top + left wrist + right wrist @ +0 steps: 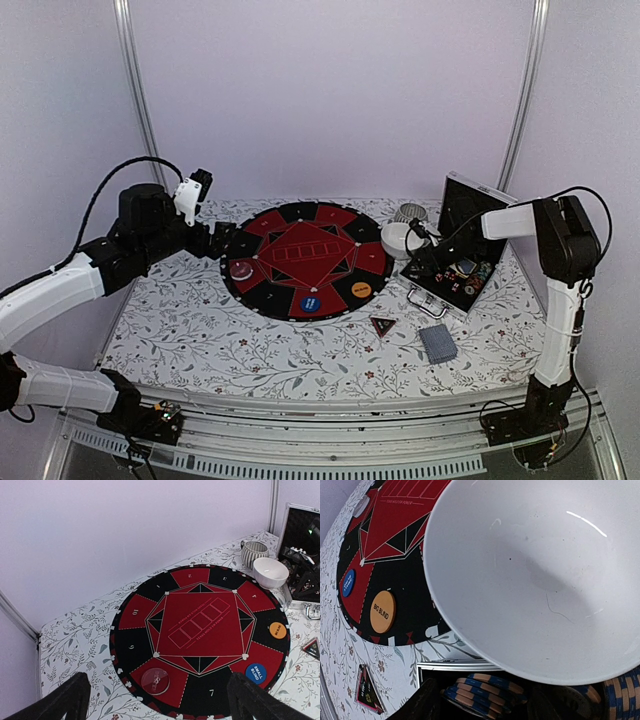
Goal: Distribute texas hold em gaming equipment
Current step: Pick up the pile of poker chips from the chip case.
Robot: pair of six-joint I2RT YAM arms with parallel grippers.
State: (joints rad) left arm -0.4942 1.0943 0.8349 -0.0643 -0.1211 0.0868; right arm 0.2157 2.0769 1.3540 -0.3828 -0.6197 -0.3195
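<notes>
**Striped chips under the right gripper: the pick from the case is in hand**

Blue-and-tan poker chips (485, 690) lie stacked in the open case (465, 205), right beneath the right wrist camera. The white bowl (535, 580) fills the view just beyond them. The right gripper (432, 262) hangs over the case with its fingers apart on either side of a stack. Whether they pinch it, I cannot tell. The left gripper (157, 680) hovers over the mat (300, 225), spread wide and empty.

The orange disc (382, 611), blue disc (256, 672) and clear disc (241, 269) sit on the mat. The triangular marker (382, 325) and the cards (437, 343) lie on the table near its right edge.

The step looks like fetching chips. The next move calls for a firm close on a few chips. Then comes a straight lift clear of the case wall and bowl rim, and a carry to a seat on the mat.
</notes>
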